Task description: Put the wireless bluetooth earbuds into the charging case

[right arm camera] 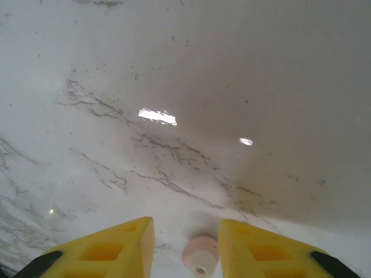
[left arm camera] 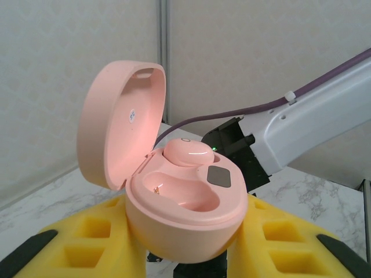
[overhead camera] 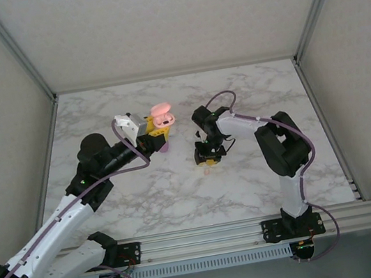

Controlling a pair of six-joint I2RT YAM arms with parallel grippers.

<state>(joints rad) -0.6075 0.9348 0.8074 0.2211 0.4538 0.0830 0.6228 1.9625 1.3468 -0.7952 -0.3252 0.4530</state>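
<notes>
The peach-pink earbud (right arm camera: pixel 200 258) lay on the worktop (right arm camera: pixel 174 116) between the right end effector's (right arm camera: pixel 185 225) spread fingers, well right of the open charging case (left arm camera: pixel 185 202) pinched in the left end effector (overhead camera: pixel 155 139).

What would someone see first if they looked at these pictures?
The open pink case, held by the left gripper, with one pink earbud already tucked inside. Then the right gripper, low over the marble table, with another pink earbud lying between its open yellow fingers.
</notes>
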